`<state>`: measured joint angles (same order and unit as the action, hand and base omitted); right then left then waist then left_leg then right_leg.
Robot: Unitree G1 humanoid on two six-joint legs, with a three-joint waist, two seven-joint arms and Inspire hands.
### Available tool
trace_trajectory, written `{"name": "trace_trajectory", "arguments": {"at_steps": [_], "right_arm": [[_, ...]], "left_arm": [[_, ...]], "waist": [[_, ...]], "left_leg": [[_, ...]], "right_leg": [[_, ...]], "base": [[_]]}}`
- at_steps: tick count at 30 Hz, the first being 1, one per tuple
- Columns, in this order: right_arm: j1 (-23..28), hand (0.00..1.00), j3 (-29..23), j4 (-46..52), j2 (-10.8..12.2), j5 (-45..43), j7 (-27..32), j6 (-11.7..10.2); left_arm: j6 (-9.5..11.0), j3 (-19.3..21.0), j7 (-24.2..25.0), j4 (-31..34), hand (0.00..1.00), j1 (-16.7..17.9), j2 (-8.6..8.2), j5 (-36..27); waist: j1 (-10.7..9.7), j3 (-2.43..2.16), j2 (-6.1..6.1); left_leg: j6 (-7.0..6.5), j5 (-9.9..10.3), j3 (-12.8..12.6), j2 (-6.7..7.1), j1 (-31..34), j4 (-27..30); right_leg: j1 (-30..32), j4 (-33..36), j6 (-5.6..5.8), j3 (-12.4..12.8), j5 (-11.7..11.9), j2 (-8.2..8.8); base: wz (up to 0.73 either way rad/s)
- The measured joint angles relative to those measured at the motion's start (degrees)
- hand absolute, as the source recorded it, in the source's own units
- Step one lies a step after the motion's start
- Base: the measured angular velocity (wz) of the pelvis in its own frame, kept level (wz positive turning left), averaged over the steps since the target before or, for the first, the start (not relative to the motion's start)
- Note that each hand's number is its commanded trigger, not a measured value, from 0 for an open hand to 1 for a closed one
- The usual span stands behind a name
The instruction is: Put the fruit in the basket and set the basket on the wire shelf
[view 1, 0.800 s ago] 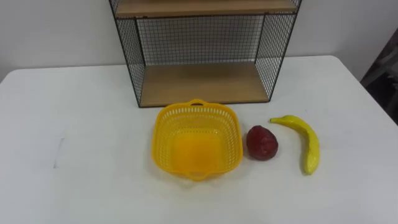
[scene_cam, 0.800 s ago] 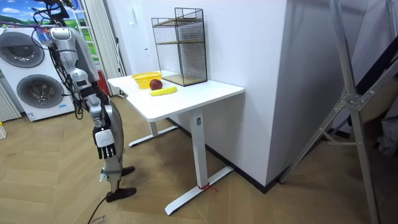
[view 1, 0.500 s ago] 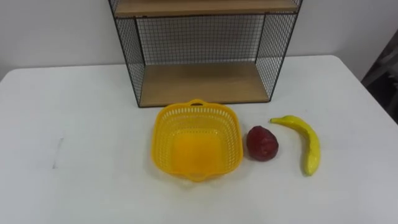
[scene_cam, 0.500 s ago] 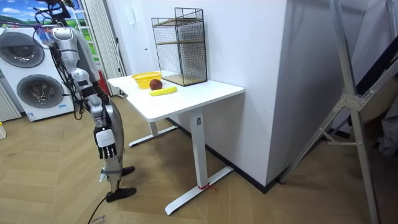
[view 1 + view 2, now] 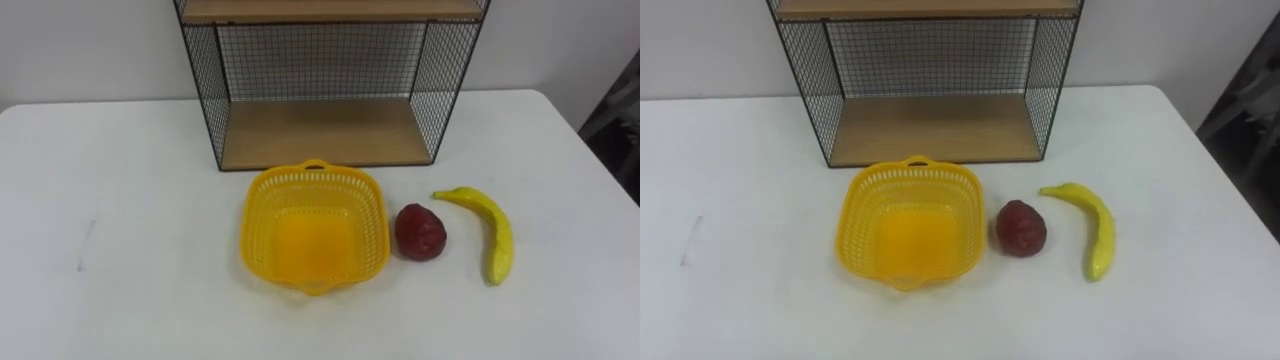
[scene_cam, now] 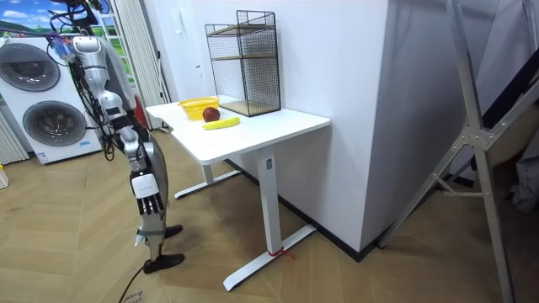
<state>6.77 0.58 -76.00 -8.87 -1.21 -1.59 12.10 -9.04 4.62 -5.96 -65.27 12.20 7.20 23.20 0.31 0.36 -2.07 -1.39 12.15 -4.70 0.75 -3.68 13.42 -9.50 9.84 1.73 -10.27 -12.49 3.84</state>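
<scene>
- The robot stands on the wood floor at the end of the white table point(image 5: 130, 200) on the room view's left, facing across it toward the shelf point(image 5: 325, 135), arm hanging at its side.
- Its right hand point(image 6: 146, 187) hangs low beside its leg, below the level of the tabletop. The fingers point down, loose and straight, with nothing in them.
- The yellow basket point(image 5: 256, 235) sits upright on the table just in front of the shelf's open bottom tier. It is empty, and its far handle is close to the shelf's front edge.
- The fruit is on the table, not yet in the basket. A red fruit point(image 5: 420, 232) lies just beside the basket's right wall, and I cannot tell whether the two touch.
- The banana point(image 5: 495, 235) lies to the right of the red fruit, a small gap between them. Its stem end points toward the shelf and its curve bows out to the right.
- The shelf — black wire mesh with wooden boards — stands at the table's far edge against the white wall.
- Two washing machines point(image 6: 42, 101) stand behind the robot.
</scene>
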Motion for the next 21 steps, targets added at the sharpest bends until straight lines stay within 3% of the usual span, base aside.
{"name": "trace_trajectory", "arguments": {"at_steps": [3,6,12,17,21], "right_arm": [[0.8,0.0,-2.7,-0.5,0.0,5.0,1.8,-0.1],[2.9,0.0,-5.8,-0.5,0.0,15.3,4.2,-0.2],[3.4,0.0,-16.7,0.0,0.3,42.5,6.9,-3.5],[2.8,0.0,-29.6,0.4,0.0,63.9,10.1,-5.1],[1.9,0.0,-36.5,1.0,-0.8,70.6,13.0,-5.2]], "left_arm": [[0.4,1.8,-0.2,0.0,0.0,0.7,-0.05,0.0],[0.8,4.3,-0.7,0.0,0.0,0.8,-0.04,0.0],[1.3,8.6,-2.8,0.0,0.0,2.3,-0.1,0.0],[2.4,14.6,-5.3,0.1,0.0,3.8,-0.04,-1.2],[2.3,16.5,-6.2,0.2,0.0,4.2,0.01,-1.5]], "waist": [[-0.2,0.03,0.06],[-0.3,0.1,0.07],[-2.3,0.07,0.13],[-4.1,-0.2,0.03],[-5.6,-0.62,-0.51]], "left_leg": [[0.01,0.0,-0.1,0.02,-0.1,0.0],[0.03,0.0,0.0,0.04,-0.5,-0.6],[0.1,0.0,-0.5,0.02,-0.7,-0.6],[0.1,0.1,-0.8,0.15,-0.9,-0.9],[0.16,0.1,-0.8,0.19,-0.8,-0.9]], "right_leg": [[0.0,0.0,0.0,0.3,0.0,-0.04],[-0.4,-0.2,-0.09,0.7,-0.1,-0.1],[-0.7,-1.0,-0.19,1.0,-0.3,-0.23],[-0.5,-0.9,-0.2,2.3,-0.3,-0.28],[-0.5,-0.9,-0.19,2.3,-0.3,-0.29]], "base": [[0.0],[0.0],[-0.01],[-0.05],[0.03]]}}
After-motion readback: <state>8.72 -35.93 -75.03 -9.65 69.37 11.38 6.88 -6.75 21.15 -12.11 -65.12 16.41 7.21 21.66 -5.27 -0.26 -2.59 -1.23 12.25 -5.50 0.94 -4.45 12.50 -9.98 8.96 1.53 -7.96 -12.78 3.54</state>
